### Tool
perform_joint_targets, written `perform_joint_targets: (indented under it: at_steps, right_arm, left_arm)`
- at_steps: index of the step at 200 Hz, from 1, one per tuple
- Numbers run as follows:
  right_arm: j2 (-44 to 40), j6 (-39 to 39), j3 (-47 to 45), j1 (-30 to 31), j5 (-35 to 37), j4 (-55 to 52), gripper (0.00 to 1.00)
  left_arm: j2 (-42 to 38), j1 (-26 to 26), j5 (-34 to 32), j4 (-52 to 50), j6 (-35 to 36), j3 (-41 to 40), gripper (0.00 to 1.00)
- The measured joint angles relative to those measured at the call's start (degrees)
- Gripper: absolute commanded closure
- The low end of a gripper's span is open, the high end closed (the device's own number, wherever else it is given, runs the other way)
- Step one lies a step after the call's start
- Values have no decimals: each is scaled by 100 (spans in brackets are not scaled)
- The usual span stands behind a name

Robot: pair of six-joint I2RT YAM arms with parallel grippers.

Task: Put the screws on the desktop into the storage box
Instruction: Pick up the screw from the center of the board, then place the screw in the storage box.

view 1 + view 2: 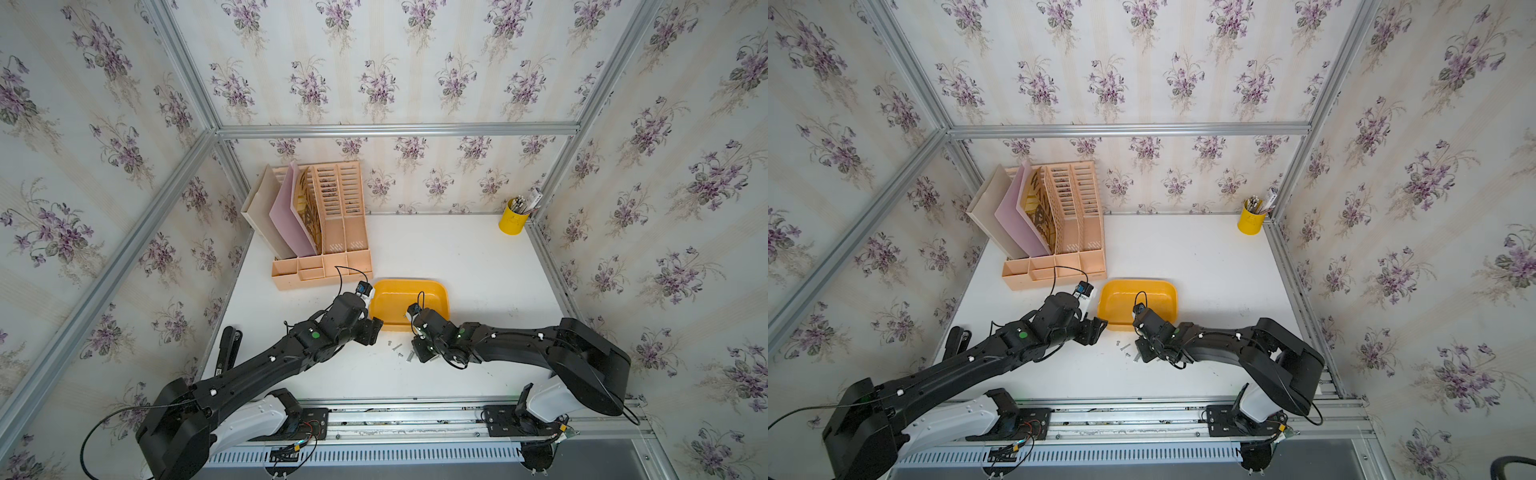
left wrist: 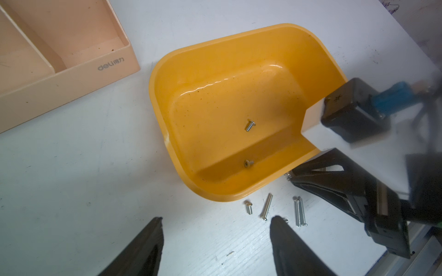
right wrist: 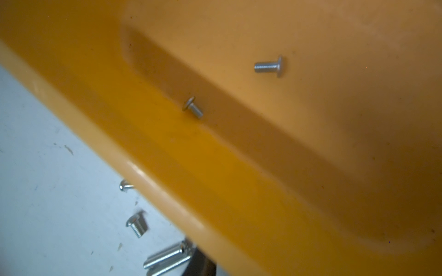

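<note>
Screws (image 2: 250, 125) are partly sorted: two lie inside the storage box (image 2: 157, 95). Five more lie on the bench (image 2: 71, 167) just beside its near rim: one short, three long, one tiny. A sixth, half hidden, may sit at the tip of the right gripper (image 2: 290, 177). That gripper's jaws stand nearly together, low by the rim; whether they pinch anything I cannot tell. The left gripper (image 2: 216, 219) hangs wide and empty just beside the loose group. Picking seems to be the step in hand. The next move calls for a fine pinch on one screw, a lift, and a release over the single box.
</note>
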Motion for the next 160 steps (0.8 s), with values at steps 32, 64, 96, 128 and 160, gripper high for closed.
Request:
perform_joint_targets:
  at_steps: [32, 64, 96, 128, 160]
  right_arm:
    - [48, 59, 20, 7, 48, -57, 92]
    - [92, 109, 105, 11, 55, -107, 100]
    - [-188, 107, 179, 24, 4, -544, 100]
    - [-573, 48, 629, 22, -151, -651, 100]
    - [-610, -66, 1064, -142, -433, -671, 100]
  left_arm:
    - [-17, 0, 2, -55, -2, 0, 26]
    - [-42, 0, 2, -79, -2, 0, 27]
    - [-44, 0, 9, -76, -17, -2, 28]
    - [-81, 0, 155, -81, -15, -39, 29]
    - [-153, -2, 361, -66, 7, -116, 34]
